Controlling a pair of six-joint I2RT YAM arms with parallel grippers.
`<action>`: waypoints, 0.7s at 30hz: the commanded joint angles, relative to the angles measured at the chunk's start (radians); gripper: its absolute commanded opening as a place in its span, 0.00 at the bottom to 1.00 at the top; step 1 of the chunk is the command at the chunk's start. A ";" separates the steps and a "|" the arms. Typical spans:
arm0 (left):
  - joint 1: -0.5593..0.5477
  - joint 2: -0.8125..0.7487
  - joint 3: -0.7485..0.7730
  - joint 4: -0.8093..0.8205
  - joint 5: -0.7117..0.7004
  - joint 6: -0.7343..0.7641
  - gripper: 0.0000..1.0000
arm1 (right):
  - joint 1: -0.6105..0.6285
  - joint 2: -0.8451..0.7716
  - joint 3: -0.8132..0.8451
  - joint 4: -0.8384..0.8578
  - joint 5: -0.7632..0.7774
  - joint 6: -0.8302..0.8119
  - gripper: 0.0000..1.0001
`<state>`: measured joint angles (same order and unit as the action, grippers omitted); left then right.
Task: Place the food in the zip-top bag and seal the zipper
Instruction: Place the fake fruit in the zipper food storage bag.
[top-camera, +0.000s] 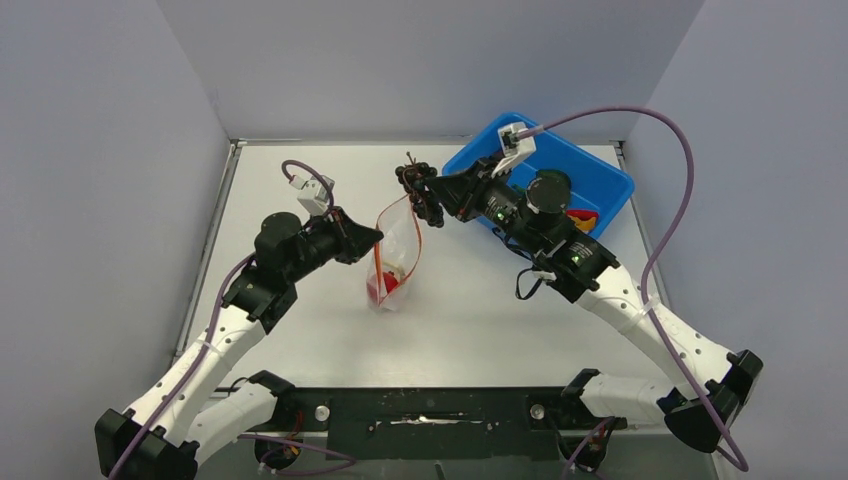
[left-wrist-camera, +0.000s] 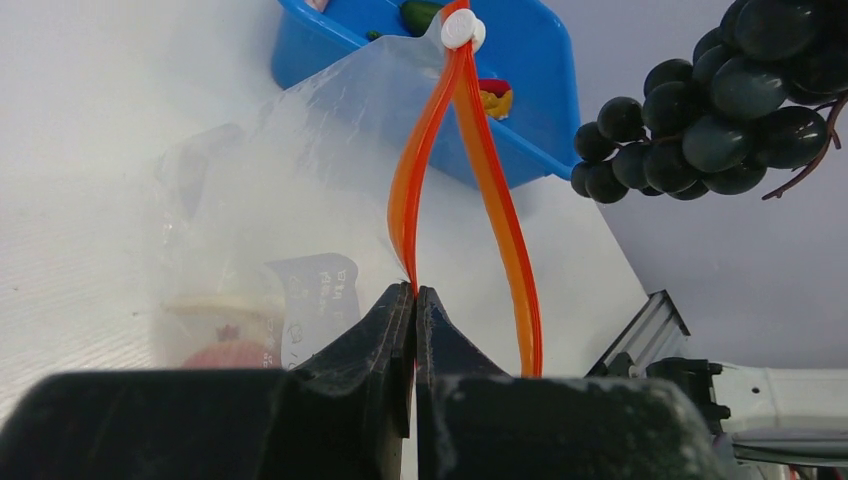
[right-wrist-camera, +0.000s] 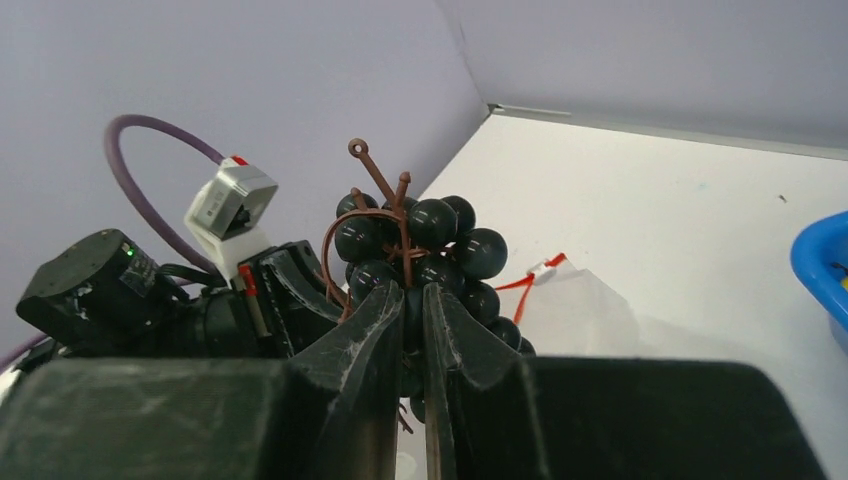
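Dark grapes (top-camera: 418, 188) sit clamped in the right gripper (top-camera: 438, 196), near the zip-top bag (top-camera: 397, 250). Left wrist: the left gripper (left-wrist-camera: 414, 298) pinches one zipper (left-wrist-camera: 412, 160) lip, and the mouth ahead is narrow. Right wrist: the bunch bulges beyond the jaws and will likely snag the rim.

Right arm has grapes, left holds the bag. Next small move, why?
Probably shift the grapes sideways over the gap between the zipper strips: the left end effector pinches one strip, holding the bag open, and the grapes hang beside its mouth, not above.
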<state>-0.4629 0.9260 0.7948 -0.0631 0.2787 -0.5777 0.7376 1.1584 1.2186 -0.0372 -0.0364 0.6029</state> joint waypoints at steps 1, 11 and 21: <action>0.003 0.002 0.026 0.088 0.045 -0.082 0.00 | 0.045 -0.014 -0.021 0.210 0.054 0.047 0.05; 0.002 0.004 0.029 0.092 0.056 -0.130 0.00 | 0.095 0.027 -0.064 0.355 0.051 0.118 0.05; 0.003 0.000 0.021 0.102 0.088 -0.144 0.00 | 0.101 0.070 -0.173 0.441 0.037 0.188 0.06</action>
<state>-0.4629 0.9432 0.7948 -0.0475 0.3321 -0.7078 0.8314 1.2152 1.0706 0.2726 -0.0074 0.7437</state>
